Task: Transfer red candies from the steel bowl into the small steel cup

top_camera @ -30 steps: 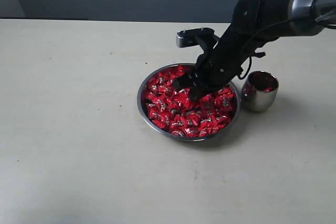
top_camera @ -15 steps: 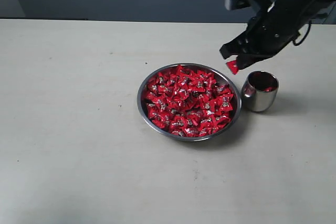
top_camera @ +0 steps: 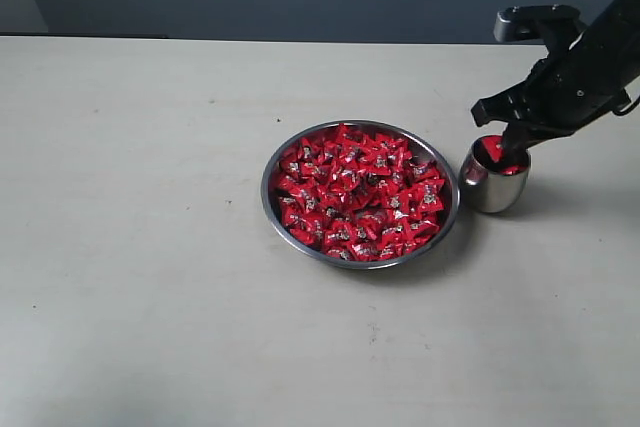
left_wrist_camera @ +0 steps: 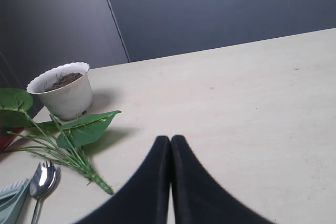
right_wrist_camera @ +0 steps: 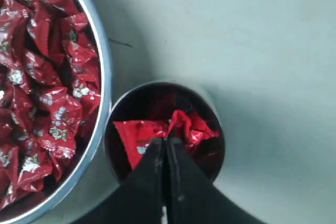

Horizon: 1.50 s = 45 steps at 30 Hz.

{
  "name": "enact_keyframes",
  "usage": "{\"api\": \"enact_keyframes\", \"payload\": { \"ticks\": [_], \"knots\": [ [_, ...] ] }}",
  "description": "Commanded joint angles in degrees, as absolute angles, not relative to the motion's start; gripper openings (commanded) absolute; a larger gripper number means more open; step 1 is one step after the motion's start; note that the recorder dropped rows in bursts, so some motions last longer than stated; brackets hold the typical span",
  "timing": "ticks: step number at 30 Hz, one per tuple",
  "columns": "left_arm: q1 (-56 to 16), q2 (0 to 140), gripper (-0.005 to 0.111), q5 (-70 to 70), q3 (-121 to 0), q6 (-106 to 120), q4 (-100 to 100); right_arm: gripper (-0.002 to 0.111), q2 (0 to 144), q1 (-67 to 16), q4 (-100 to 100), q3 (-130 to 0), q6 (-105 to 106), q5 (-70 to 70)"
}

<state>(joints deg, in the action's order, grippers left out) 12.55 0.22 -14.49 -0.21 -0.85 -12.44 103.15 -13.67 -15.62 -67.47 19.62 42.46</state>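
Red candy (right_wrist_camera: 188, 126), likely light and slippery (best taken by its wrapper edge), pinched by the right gripper (right_wrist_camera: 167, 141), jaws closed, above the small steel cup (top_camera: 488, 190).

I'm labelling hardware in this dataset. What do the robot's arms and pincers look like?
Both are matte black: the left pincer and the right pincer each have two smooth, flat fingers tapering to a narrow tip. The right arm is black and angular, with a silver-grey boxy module at its wrist. No logos or markings show. The left arm itself is out of view.
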Motion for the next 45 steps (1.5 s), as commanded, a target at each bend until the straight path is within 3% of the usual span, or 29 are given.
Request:
{"api": "enact_keyframes", "payload": {
  "ticks": [1, 7, 14, 24, 29, 38, 40, 44, 45],
  "knots": [
    [12.39, 0.00, 0.000, -13.86, 0.00, -1.07, -12.71, 0.005, 104.62, -13.33, -16.26, -67.26, 20.30, 40.28],
    [12.39, 0.00, 0.000, -13.86, 0.00, -1.07, -12.71, 0.039, 104.76, -13.33, -16.54, -67.26, 20.30, 39.88],
    [12.39, 0.00, 0.000, -13.86, 0.00, -1.07, -12.71, 0.035, 101.80, -15.21, -21.25, -67.26, 22.27, 40.55],
    [12.39, 0.00, 0.000, -13.86, 0.00, -1.07, -12.71, 0.035, 104.01, -26.09, -25.97, -67.26, 28.90, 41.22],
    [12.39, 0.00, 0.000, -13.86, 0.00, -1.07, -12.71, 0.046, 107.74, -28.06, -24.57, -67.87, 28.78, 40.57],
    [12.39, 0.00, 0.000, -13.86, 0.00, -1.07, -12.71, 0.046, 115.60, -28.06, -25.27, -72.38, 28.11, 41.66],
    [12.39, 0.00, 0.000, -13.86, 0.00, -1.07, -12.71, 0.042, 116.73, -28.06, -24.59, -72.36, 26.17, 40.80],
    [12.39, 0.00, 0.000, -13.86, 0.00, -1.07, -12.71, 0.001, 116.54, -28.06, -24.55, -72.36, 25.89, 41.16],
    [12.39, 0.00, 0.000, -13.86, 0.00, -1.07, -12.71, 0.000, 116.04, -28.06, -24.55, -72.36, 25.71, 41.46]
  ]
}}
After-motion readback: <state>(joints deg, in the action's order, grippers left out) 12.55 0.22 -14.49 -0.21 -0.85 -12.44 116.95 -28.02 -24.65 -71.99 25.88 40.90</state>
